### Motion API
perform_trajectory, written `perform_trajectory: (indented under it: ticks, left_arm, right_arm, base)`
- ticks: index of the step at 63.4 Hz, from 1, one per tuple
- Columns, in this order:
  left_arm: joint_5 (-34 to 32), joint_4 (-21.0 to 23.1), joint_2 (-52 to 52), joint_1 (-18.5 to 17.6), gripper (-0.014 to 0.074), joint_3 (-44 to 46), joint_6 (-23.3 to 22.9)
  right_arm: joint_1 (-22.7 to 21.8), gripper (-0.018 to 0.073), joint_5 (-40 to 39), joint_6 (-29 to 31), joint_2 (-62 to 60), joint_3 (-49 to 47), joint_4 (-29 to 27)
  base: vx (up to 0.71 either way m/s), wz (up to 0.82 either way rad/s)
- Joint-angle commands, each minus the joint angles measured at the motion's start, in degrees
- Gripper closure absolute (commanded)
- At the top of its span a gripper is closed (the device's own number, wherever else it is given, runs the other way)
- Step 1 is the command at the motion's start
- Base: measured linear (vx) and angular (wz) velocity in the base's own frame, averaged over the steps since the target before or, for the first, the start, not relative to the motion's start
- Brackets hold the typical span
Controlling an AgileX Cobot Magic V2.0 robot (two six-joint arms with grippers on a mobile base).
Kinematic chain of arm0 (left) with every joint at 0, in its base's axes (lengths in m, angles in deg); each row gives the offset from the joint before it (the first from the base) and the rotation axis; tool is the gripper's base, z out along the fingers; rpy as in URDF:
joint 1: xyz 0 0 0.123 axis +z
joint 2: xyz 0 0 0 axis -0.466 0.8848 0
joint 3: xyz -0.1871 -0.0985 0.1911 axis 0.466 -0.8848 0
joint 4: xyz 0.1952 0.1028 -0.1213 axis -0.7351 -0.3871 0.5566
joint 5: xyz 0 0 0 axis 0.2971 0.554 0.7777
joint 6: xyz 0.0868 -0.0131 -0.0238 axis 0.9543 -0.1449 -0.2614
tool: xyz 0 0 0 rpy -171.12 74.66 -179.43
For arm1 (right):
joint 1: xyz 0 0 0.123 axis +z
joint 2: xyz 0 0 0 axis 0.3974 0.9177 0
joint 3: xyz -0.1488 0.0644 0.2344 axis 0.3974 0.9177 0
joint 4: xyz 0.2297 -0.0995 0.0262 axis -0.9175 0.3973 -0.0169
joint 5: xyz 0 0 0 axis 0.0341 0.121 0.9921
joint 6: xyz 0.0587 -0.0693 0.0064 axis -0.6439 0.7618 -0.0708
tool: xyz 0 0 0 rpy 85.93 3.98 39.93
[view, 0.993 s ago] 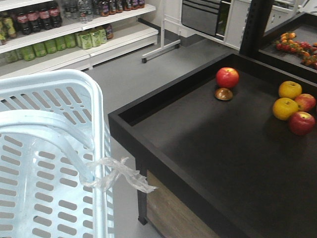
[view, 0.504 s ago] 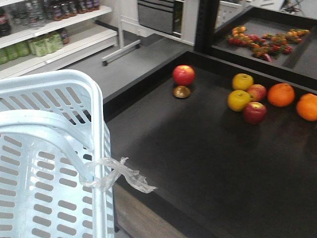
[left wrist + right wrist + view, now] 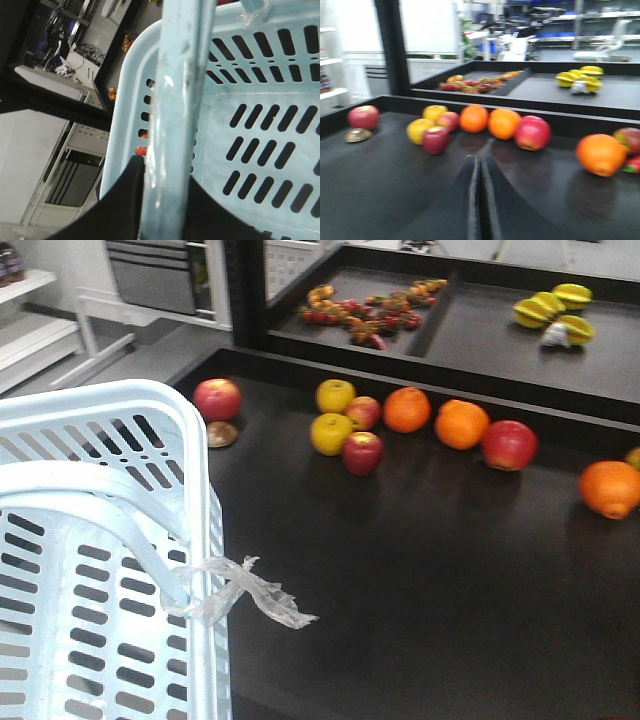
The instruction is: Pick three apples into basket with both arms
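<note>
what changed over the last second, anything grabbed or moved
The whole view swung right along the black table. The red apple at the left and the dark red apple with its yellow neighbours slid left in frame, and oranges and a large red apple came into view. No fruit was picked up. The basket and the plastic scrap on its rim look unchanged.
</note>
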Motion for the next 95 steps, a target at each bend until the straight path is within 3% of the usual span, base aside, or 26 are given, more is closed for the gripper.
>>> perform_trajectory:
  ticks: [1,56,95]
  left_arm:
    - [-5.1,-0.2,0.3,-0.2,0.0603,1.9,-0.9]
    - [-5.1,-0.2,0.3,-0.2,0.0603,1.9,-0.9]
    - [-5.1,-0.2,0.3,-0.2,0.0603,1.9,-0.9]
  right_arm:
    - [0.2,0.0568,-4.6,0.4,-0.6,0.7,0.3]
    - [0.2,0.0568,-4.5,0.4,-0.6,0.7,0.3]
    - [0.2,0.0568,-4.5,0.4,-0.6,0.7,0.3]
  base:
    - [0.05,-0.51]
    - [0.06,-0.38]
    - [0.03,-0.10]
